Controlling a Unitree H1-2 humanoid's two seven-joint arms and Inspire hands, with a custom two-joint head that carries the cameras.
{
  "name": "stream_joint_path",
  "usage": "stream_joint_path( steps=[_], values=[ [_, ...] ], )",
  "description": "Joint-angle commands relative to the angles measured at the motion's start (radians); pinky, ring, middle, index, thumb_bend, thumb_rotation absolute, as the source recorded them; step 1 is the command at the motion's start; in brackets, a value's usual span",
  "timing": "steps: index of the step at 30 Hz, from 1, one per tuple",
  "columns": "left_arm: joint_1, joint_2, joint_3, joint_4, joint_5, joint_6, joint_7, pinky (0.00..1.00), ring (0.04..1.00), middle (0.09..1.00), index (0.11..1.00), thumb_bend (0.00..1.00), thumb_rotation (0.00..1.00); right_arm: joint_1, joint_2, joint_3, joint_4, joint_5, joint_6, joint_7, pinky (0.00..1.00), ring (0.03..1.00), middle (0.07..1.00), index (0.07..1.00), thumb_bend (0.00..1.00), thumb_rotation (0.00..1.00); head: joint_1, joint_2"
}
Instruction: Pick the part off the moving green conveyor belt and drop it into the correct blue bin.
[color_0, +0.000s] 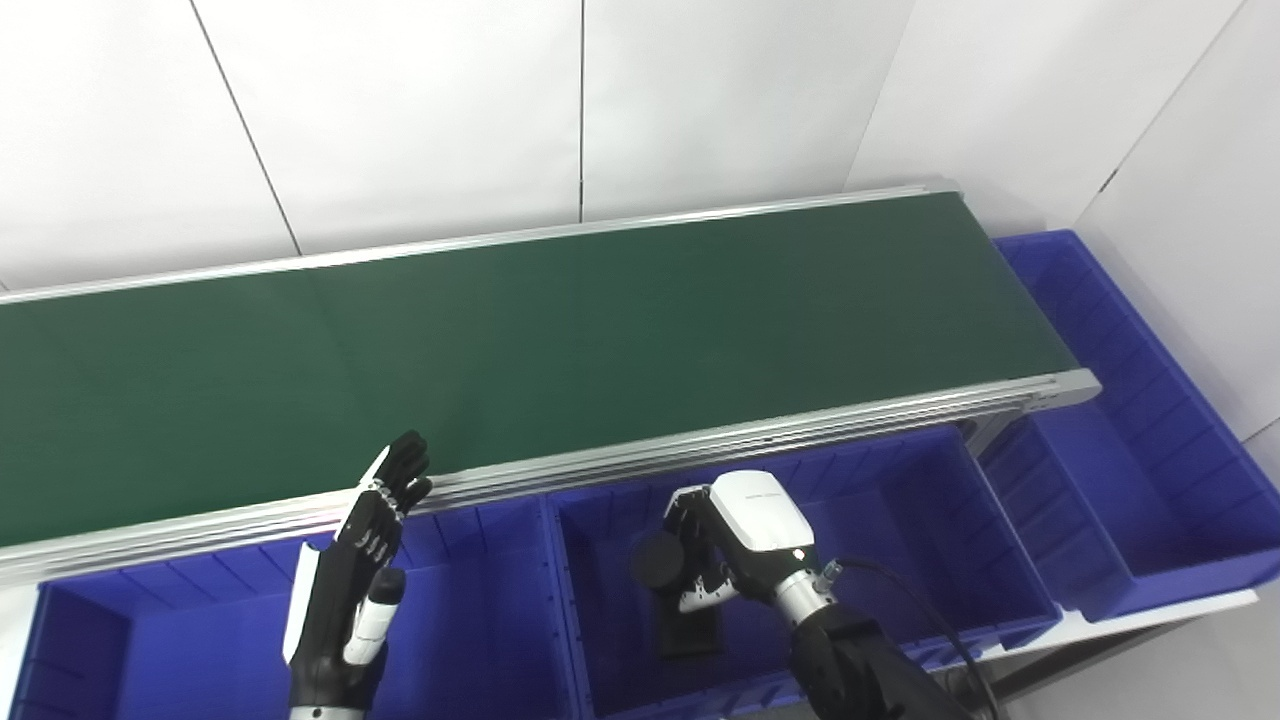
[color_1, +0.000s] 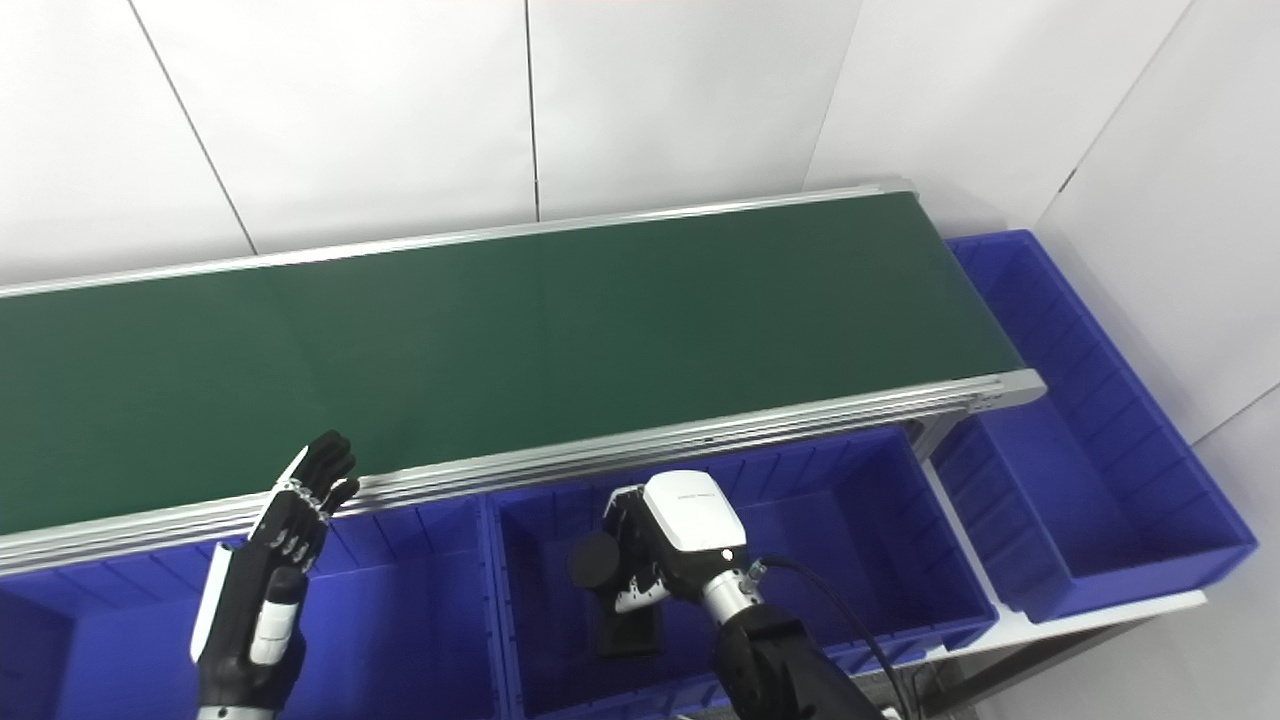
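Observation:
The green conveyor belt (color_0: 600, 330) runs across the view and carries no part. My right hand (color_0: 745, 540) is shut on a black round part (color_0: 657, 562) and holds it above the inside of the middle blue bin (color_0: 900, 520). The dark side of that part shows just below the hand. My left hand (color_0: 360, 575) is open and empty, fingers upright, over the left blue bin (color_0: 200, 640) near the belt's front rail.
A third blue bin (color_0: 1130, 450) stands past the belt's right end. The belt's aluminium front rail (color_0: 800, 425) runs just behind the bins. White wall panels close off the back and right side.

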Motion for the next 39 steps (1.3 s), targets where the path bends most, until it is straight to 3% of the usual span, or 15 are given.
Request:
stream_joint_path(
  steps=[1,2,4,6,8,13,16,21,29,35,39],
  values=[
    [-0.004,-0.002,0.002,-0.038,0.003,-0.034,-0.002,0.88,0.916,0.914,0.894,0.8,0.89,-0.012,-0.002,-0.002,-0.039,0.001,0.001,-0.019,0.37,0.414,0.499,0.529,0.52,0.0,0.001,0.001],
    [-0.004,-0.002,0.002,-0.037,0.004,-0.034,-0.002,0.88,0.915,0.913,0.893,0.79,0.89,-0.01,-0.002,-0.002,-0.045,-0.003,0.011,-0.011,0.4,0.484,0.507,0.504,0.52,0.0,0.001,0.0],
    [-0.004,-0.003,0.003,-0.037,0.005,-0.034,-0.001,0.88,0.914,0.913,0.891,0.79,0.89,-0.008,-0.007,0.004,-0.059,-0.015,0.03,0.014,0.55,0.621,0.642,0.497,0.52,0.12,0.001,0.0],
    [-0.005,-0.002,0.002,-0.038,0.007,-0.034,0.0,0.88,0.913,0.912,0.891,0.79,0.9,-0.005,-0.016,0.009,-0.082,-0.017,0.045,0.053,0.66,0.701,0.707,0.631,0.8,0.32,0.002,-0.001],
    [-0.005,-0.003,0.001,-0.039,0.01,-0.034,0.001,0.88,0.915,0.914,0.891,0.79,0.9,-0.003,-0.028,0.017,-0.104,-0.024,0.058,0.095,0.75,0.754,0.754,0.708,0.95,0.52,0.004,0.0],
    [-0.004,-0.004,0.0,-0.04,0.015,-0.034,0.006,0.88,0.916,0.915,0.891,0.79,0.9,0.003,-0.046,0.026,-0.138,-0.028,0.074,0.175,0.8,0.802,0.804,0.763,1.0,0.69,0.007,0.0],
    [-0.004,-0.004,-0.001,-0.039,0.011,-0.034,0.003,0.88,0.916,0.915,0.891,0.79,0.9,0.012,-0.054,0.024,-0.18,-0.02,0.09,0.239,0.77,0.8,0.801,0.755,1.0,0.72,0.011,0.001],
    [0.0,-0.007,-0.005,-0.044,0.016,-0.034,0.005,0.89,0.916,0.914,0.887,0.79,0.9,0.038,-0.074,0.024,-0.304,-0.021,0.122,0.352,0.64,0.738,0.746,0.716,1.0,0.76,0.018,0.002],
    [-0.001,-0.005,-0.011,-0.037,0.025,-0.034,0.009,0.89,0.918,0.917,0.889,0.79,0.9,0.108,-0.103,-0.03,-0.553,0.056,0.094,0.438,0.51,0.589,0.639,0.656,0.99,0.74,0.035,0.004],
    [-0.003,-0.008,-0.027,-0.035,0.05,-0.034,0.024,0.9,0.923,0.921,0.897,0.8,0.92,0.132,-0.107,-0.083,-0.668,0.233,0.031,0.442,0.45,0.541,0.604,0.624,0.94,0.68,0.109,0.009],
    [0.0,-0.018,-0.045,-0.029,0.077,-0.034,0.053,0.9,0.923,0.921,0.894,0.82,0.93,0.138,-0.087,-0.122,-0.658,0.389,-0.043,0.407,0.49,0.555,0.596,0.605,0.9,0.62,0.184,0.009]
  ],
)
